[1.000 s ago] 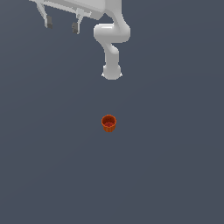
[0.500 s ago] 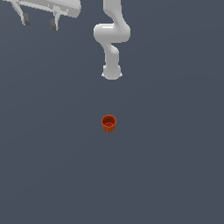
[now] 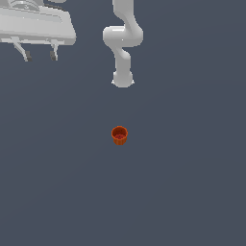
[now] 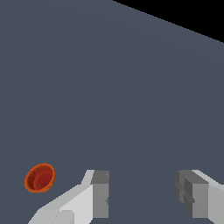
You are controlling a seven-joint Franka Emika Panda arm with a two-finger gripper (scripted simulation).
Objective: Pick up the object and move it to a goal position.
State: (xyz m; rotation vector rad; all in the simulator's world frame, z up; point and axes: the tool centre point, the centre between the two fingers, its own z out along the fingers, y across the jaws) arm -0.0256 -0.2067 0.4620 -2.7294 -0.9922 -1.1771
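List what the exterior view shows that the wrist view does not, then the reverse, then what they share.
Only the exterior view shows the white jointed robot arm rising from its base, and the whole tool hanging far off toward that view's upper left, well away from the small orange-red ribbed cup.

Only the wrist view shows the tool's two grey fingertips up close, spread apart with nothing between them, and a black band beyond the floor's edge.

Both show the cup standing alone and upright on the plain dark grey floor, untouched.
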